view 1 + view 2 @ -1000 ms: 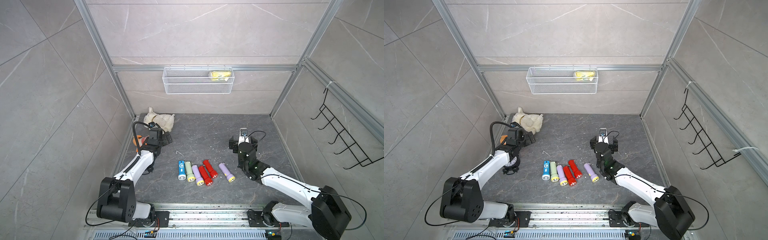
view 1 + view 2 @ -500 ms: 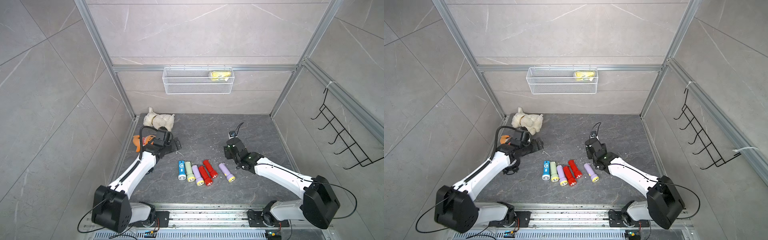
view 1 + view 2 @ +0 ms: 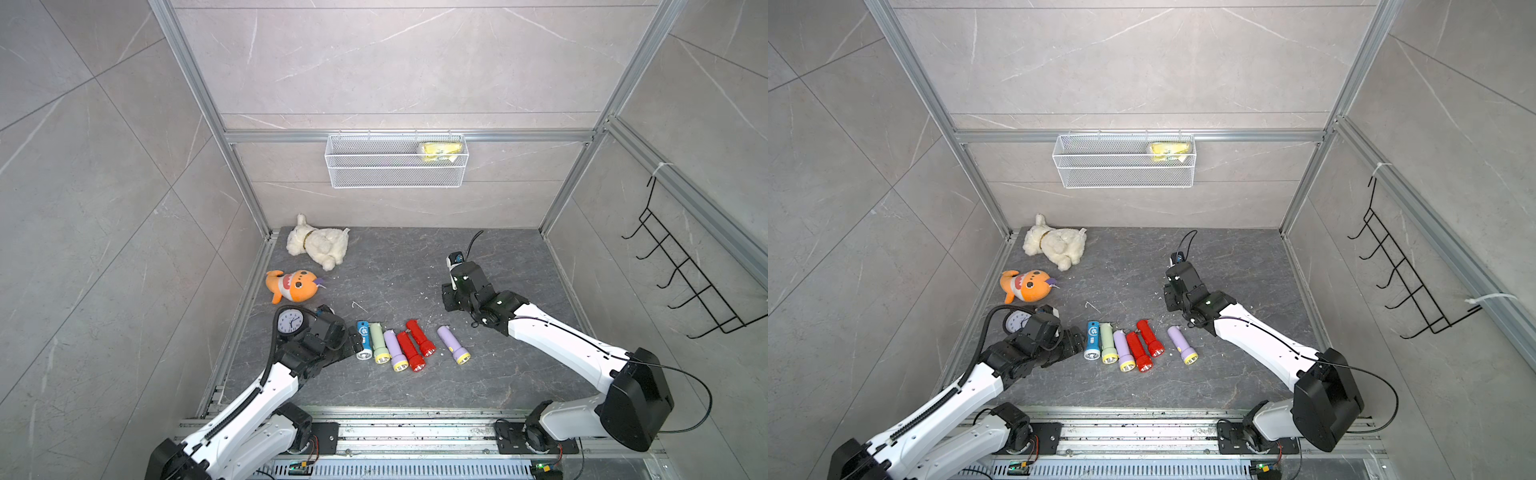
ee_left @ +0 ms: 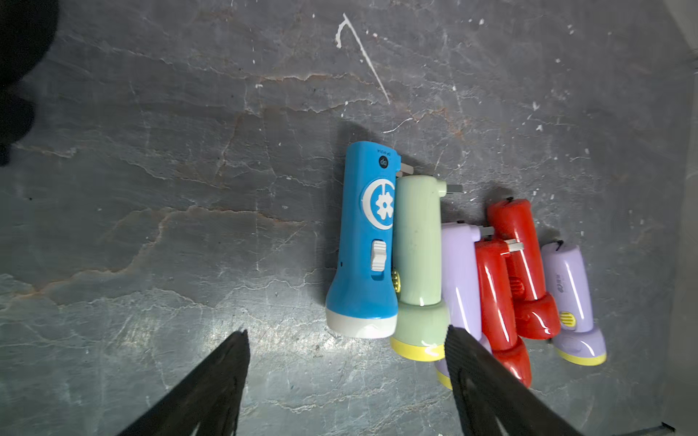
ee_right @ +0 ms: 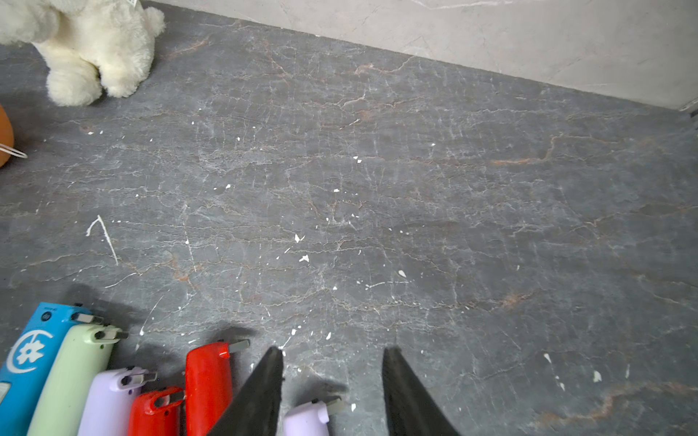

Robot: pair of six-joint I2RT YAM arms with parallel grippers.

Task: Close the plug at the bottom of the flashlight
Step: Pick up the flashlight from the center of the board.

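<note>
Six flashlights (image 3: 409, 351) lie side by side toward the tabletop's (image 3: 415, 266) front edge, one slightly apart at the right. Along the left edge, back to front: plush dog (image 3: 318, 246), plush fish (image 3: 294, 286), clock (image 3: 289, 322).

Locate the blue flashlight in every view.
In a top view: blue flashlight at the row's end nearer the clock.
In a top view: it at the same end.
Left wrist: it ends the row, whole.
Right wrist: it is cut by the frame edge.
Shared landmark: pale green flashlight right beside it.
</note>
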